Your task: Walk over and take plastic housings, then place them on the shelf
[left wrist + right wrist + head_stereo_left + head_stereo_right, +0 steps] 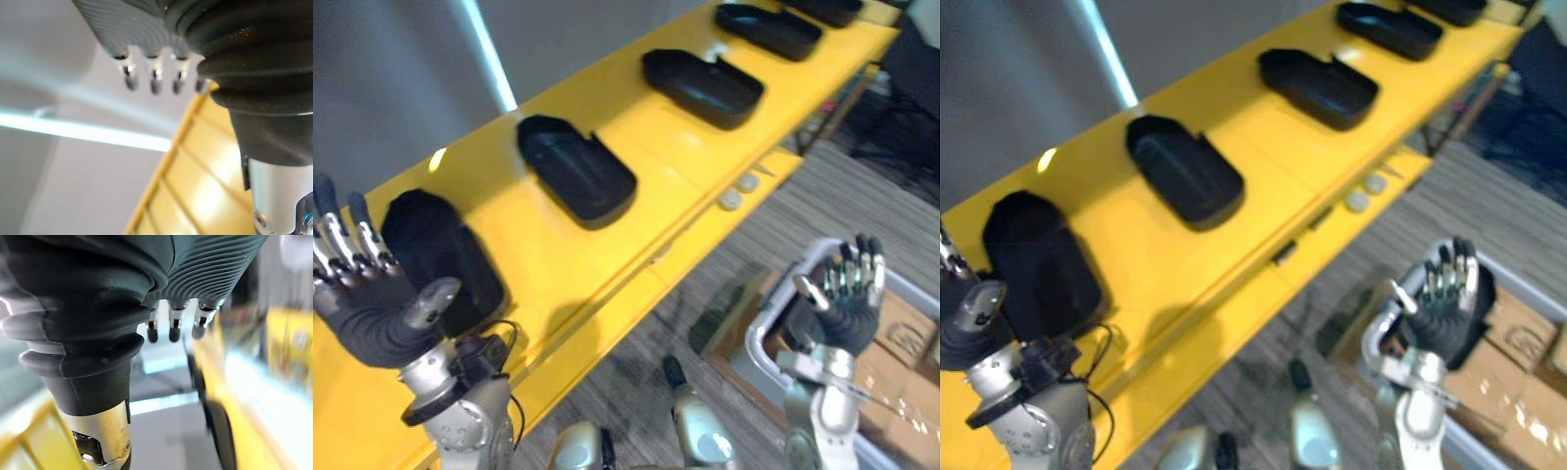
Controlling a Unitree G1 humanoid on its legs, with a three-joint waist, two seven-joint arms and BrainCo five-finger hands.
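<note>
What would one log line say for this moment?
left hand: open, empty | right hand: open, empty | housings: on shelf

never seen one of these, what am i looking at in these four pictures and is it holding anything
It is a humanoid robot with two arms. The two wide pictures come from cameras in its head, looking down; the two close ones come from cameras on its wrists, looking along each hand. The left hand and right hand are both raised, open and empty. Along the yellow shelf lie black plastic housings in a row. Behind the right hand, lower down, are a grey bin and cardboard boxes.
</note>
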